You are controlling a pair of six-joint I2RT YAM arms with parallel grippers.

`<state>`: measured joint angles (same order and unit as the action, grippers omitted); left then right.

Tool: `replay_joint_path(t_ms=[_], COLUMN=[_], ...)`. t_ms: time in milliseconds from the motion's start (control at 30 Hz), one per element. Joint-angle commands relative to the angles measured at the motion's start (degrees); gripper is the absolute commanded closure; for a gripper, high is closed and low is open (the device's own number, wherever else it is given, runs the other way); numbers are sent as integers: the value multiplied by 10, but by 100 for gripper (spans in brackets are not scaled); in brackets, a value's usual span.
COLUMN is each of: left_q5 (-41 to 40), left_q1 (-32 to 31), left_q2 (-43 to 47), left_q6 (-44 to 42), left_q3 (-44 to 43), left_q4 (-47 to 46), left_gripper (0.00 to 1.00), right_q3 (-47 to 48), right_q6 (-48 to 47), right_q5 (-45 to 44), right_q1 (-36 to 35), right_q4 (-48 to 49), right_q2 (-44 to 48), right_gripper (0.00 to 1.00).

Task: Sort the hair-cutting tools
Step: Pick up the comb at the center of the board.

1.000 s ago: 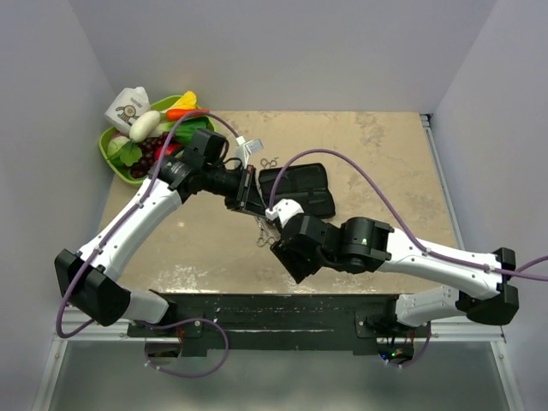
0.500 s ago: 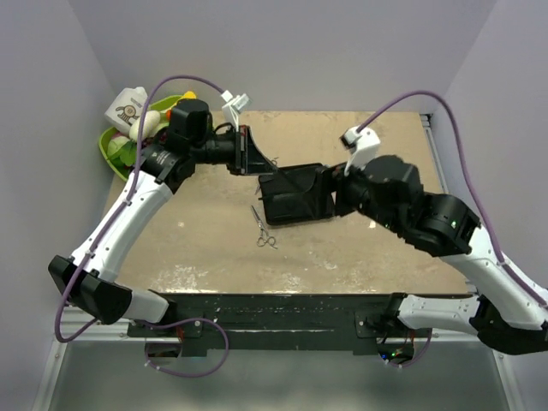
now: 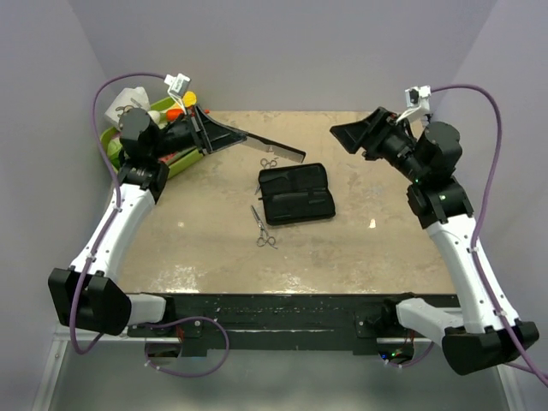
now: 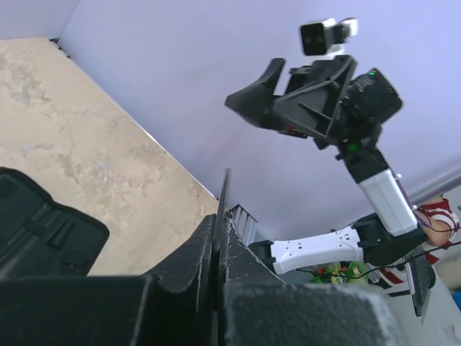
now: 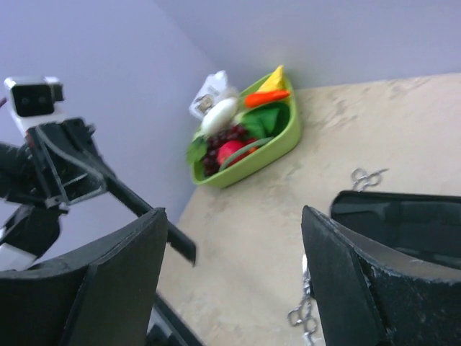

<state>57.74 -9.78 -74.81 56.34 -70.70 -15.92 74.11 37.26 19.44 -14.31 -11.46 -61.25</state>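
Note:
My left gripper hangs raised over the back left of the table, shut on a thin black comb that sticks out to the right. In the left wrist view the comb shows edge-on between the closed fingers. One pair of silver scissors lies just behind the black case, and another pair lies in front of it. My right gripper is lifted at the back right, open and holding nothing. Its wrist view shows both scissors and the comb.
A green bowl of toy fruit and vegetables sits at the back left corner, behind my left arm, with a white carton beside it. The bowl also appears in the right wrist view. Purple cables loop over both arms.
Both arms have drawn apart from the table's middle and risen. The left one carried the comb to the back left. The right one swung to the back right with its jaws wide.

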Motion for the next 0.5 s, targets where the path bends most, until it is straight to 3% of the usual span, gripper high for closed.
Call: replay_joint_path(t_ms=[0,33,67,200,300,467], left_q5=[51,50,53,50,41,35], left_q1=[20,22,25,39,49,50], left_q2=[18,16,14,-5,-25,-35], left_q6=[96,106,146,295,392,394], left_q3=[28,43,56,120,151,144], left_q4=[-176,-192,-218,-449,-561,-556], left_gripper=[100,100,100,100,100,100], right_q3=[-61,-78,-98,-191,-207,-206], right_q6=[123,146,206,323,317,277], right_q5=[247,268,286,350,364,374], right_q1=[29,29,29,31,30,28], right_q4=[225,260,354,534,529,486], right_q2=[-8,-7,-8,-16,-10,-5], right_gripper=[22,23,24,26,27,30])
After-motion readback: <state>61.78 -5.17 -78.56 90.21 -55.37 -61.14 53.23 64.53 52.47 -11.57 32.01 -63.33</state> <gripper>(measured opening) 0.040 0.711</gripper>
